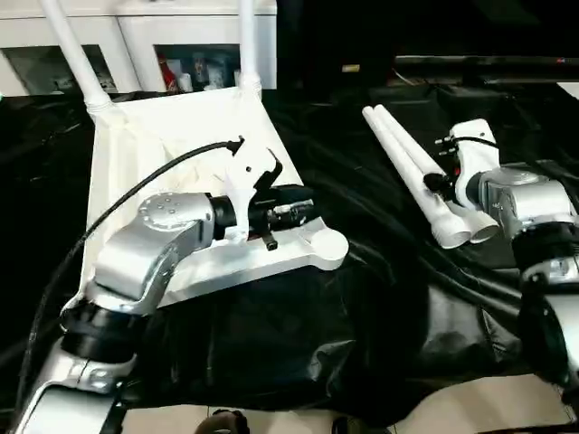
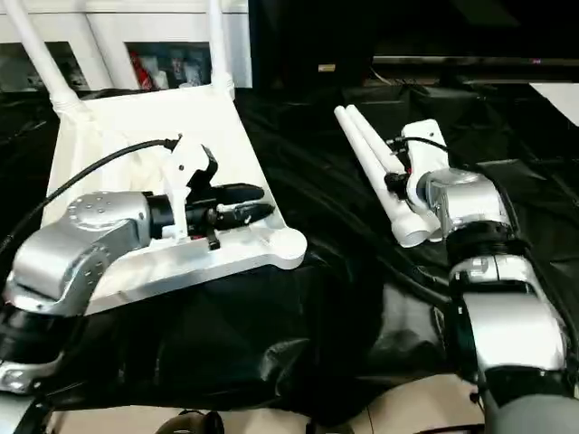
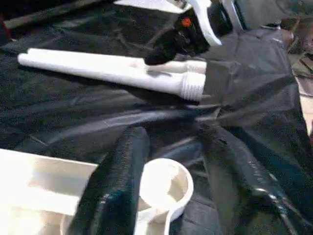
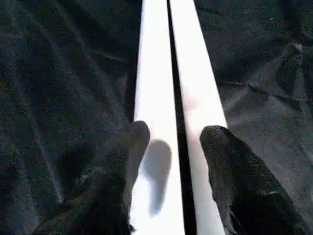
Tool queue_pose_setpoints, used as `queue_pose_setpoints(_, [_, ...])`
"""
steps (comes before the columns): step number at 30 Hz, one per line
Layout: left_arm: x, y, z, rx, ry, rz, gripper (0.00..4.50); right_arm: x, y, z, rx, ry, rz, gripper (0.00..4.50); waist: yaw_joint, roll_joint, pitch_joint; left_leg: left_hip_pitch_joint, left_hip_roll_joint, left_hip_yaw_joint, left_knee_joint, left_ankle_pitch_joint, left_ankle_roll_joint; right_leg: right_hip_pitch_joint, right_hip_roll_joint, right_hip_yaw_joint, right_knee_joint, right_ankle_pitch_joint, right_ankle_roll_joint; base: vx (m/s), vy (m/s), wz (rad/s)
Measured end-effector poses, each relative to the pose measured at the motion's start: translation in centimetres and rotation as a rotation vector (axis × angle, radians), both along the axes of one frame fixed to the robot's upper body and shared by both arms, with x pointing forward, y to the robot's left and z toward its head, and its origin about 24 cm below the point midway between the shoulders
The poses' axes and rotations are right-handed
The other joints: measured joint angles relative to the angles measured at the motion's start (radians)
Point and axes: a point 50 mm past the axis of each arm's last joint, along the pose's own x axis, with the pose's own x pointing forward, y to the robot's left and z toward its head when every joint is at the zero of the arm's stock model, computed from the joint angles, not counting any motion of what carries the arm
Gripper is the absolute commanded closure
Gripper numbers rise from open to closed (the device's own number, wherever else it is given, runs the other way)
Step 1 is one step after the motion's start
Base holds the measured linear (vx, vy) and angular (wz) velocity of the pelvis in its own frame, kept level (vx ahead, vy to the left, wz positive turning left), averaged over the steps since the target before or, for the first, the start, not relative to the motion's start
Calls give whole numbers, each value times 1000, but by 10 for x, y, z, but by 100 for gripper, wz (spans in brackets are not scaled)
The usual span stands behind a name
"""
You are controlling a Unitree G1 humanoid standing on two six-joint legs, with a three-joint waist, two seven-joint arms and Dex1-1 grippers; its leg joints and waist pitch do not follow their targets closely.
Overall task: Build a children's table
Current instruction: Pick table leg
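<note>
The children's table top [image 1: 172, 145] lies upside down on a black sheet. Two white legs [image 1: 72, 50] [image 1: 246, 41] stand in its far corner sockets. My left gripper [image 1: 303, 210] hovers open over the near right corner socket [image 3: 166, 183], one finger [image 3: 117, 181] on each side of it, holding nothing. Two loose legs [image 1: 407, 167] lie side by side on the sheet to the right, threaded ends towards me. My right gripper [image 4: 171, 142] is open just above them, with its fingertips [image 4: 134, 142] spread over both legs and nothing gripped.
White cabinets [image 1: 136, 36] stand behind the table top. The black sheet [image 1: 298, 344] is wrinkled and covers the whole work area, and pale floor [image 1: 470, 407] shows at its near edge. A black cable [image 1: 136, 190] loops over my left forearm.
</note>
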Motion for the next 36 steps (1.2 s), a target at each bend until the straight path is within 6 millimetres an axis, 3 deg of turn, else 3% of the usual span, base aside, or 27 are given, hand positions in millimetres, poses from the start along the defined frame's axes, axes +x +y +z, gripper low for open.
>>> queue_pose_setpoints(6, [-8,4,5,32,10,-17,151,-2,-5,-9,17,59,-8,129,-2,3,10,-1,0,0,0,0,0,-1,0,0,0,0,1,0,0,0])
queue_pose_setpoints(10, [-13,9,7,73,-20,-24,120,-2,-4,-9,19,88,16,108,-4,2,28,-1,0,0,-1,0,0,-2,0,0,0,-3,5,0,0,0])
queue_pose_setpoints(13, [-17,9,10,118,-61,-47,100,-1,-2,-8,36,110,32,108,-5,2,39,-5,0,0,-1,0,0,-5,0,0,0,-3,4,0,0,0])
queue_pose_setpoints(17, [-21,9,16,131,-90,-60,73,0,2,-6,32,140,58,108,-2,-1,47,-18,0,0,-2,0,0,-19,0,0,1,-2,2,0,0,0])
queue_pose_setpoints(28, [-25,13,18,156,-80,-79,73,-2,7,-5,32,229,96,108,2,-10,68,-18,0,1,-3,0,0,-21,0,0,3,-6,-4,0,0,0])
queue_pose_setpoints(36, [-27,15,18,162,-51,-110,63,-4,1,-4,26,249,74,181,7,-15,72,-18,0,2,-3,0,0,-21,0,1,4,-6,-3,0,0,0])
